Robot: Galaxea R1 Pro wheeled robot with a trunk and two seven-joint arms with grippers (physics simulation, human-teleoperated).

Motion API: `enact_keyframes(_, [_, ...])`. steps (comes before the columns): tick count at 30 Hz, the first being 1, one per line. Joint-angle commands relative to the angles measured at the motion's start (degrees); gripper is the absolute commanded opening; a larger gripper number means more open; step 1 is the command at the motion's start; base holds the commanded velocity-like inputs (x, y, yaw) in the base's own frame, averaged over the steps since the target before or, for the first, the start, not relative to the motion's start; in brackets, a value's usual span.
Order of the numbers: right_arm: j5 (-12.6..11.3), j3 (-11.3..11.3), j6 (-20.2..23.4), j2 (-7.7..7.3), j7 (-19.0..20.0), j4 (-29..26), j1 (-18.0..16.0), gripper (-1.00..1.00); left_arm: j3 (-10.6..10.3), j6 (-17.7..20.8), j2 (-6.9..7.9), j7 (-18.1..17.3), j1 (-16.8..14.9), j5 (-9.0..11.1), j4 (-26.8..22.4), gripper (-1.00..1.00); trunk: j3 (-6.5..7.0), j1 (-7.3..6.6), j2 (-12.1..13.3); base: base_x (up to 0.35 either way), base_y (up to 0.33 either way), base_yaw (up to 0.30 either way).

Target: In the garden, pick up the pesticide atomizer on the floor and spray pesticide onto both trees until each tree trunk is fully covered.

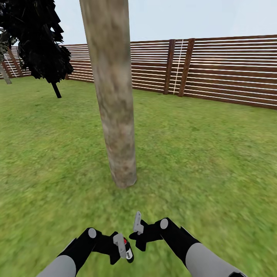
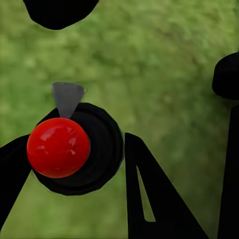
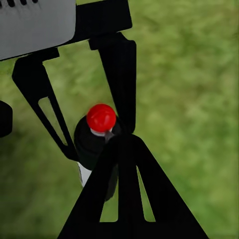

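The left gripper (image 1: 122, 250) is clamped on the pesticide atomizer (image 1: 128, 251), with the upright tree trunk (image 1: 113, 100) straight ahead; the right gripper (image 1: 137, 227) looks closed and empty.

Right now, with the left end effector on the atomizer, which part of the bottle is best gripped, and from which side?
Grip the dark round body of the atomizer below its red cap, fingers closing from two opposite sides. The left end effector appears to hold it that way, upright. The body is wide and even; the cap and grey nozzle should stay free, the nozzle aimed at the tree trunk.
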Motion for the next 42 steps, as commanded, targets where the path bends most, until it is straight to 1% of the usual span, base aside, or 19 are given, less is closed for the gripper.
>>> enact_keyframes(1, [0.61, 0.0, -0.53, 0.0, -0.01, -0.01, -0.03, -1.0, 0.23, -0.56, -0.19, -0.11, -0.06, -0.55, -0.07, -1.0, -0.05, -0.01, -0.02, 0.0, 0.0, 0.0])
enact_keyframes(4, [0.61, 0.0, -0.53, 0.0, -0.01, -0.01, -0.03, -1.0, 0.23, -0.59, -0.56, -0.11, -0.06, -0.52, -0.08, -1.0, -0.05, -0.01, -0.02, 0.0, 0.0, 0.0])
enact_keyframes(10, [0.61, 0.0, -0.53, 0.0, -0.01, -0.01, -0.03, -1.0, 0.27, -0.57, -0.67, -0.11, -0.57, -0.5, -0.08, -1.0, -0.05, -0.01, -0.02, 0.0, 0.0, 0.0])
enact_keyframes(17, [0.61, 0.0, -0.53, 0.0, -0.01, -0.01, -0.03, -1.0, 0.27, -0.64, -0.71, -0.14, -0.71, 0.42, -0.08, -1.0, -0.05, -0.01, -0.02, 0.0, 0.0, 0.0])
enact_keyframes(27, [0.68, -0.07, -0.53, -0.09, -0.01, -0.01, -0.03, -1.0, 0.32, -0.65, -1.09, -0.2, -0.71, 0.45, -0.08, -1.0, -0.05, -0.01, -0.02, 0.0, 0.0, 0.0])
enact_keyframes(31, [0.7, -0.08, -0.53, -0.09, -0.01, -0.01, -0.03, -1.0, 0.32, -0.65, -1.46, -0.2, -0.71, 0.45, -0.08, -1.0, -0.05, -0.01, -0.02, 0.0, 0.0, 0.0])
enact_keyframes(35, [0.66, -0.08, -0.53, -0.09, -0.01, -0.01, -0.03, -1.0, 0.25, -0.63, -1.41, -0.2, -0.71, 0.45, -0.05, -1.0, -0.05, -0.01, -0.02, 0.0, 0.0, 0.0])
enact_keyframes(39, [0.64, -0.03, -0.53, -0.09, -0.01, -0.01, -0.03, -1.0, 0.28, -0.6, -0.75, -0.2, -0.68, 0.44, 0.17, -1.0, -0.05, -0.01, -0.02, 0.0, 0.0, 0.0])
enact_keyframes(40, [0.67, -0.01, -0.53, -0.09, -0.01, -0.01, -0.03, -1.0, 0.3, -0.63, -0.3, -0.2, -0.65, 0.31, 0.19, -1.0, -0.05, -0.01, -0.02, 0.0, 0.0, 0.0])
enact_keyframes(42, [0.67, 0.0, -0.53, -0.09, -0.01, -0.01, -0.03, -1.0, 0.27, -0.59, 2.17, -0.2, -0.44, 0.09, 0.14, -1.0, -0.05, -0.01, -0.02, 0.0, 0.0, 0.0])
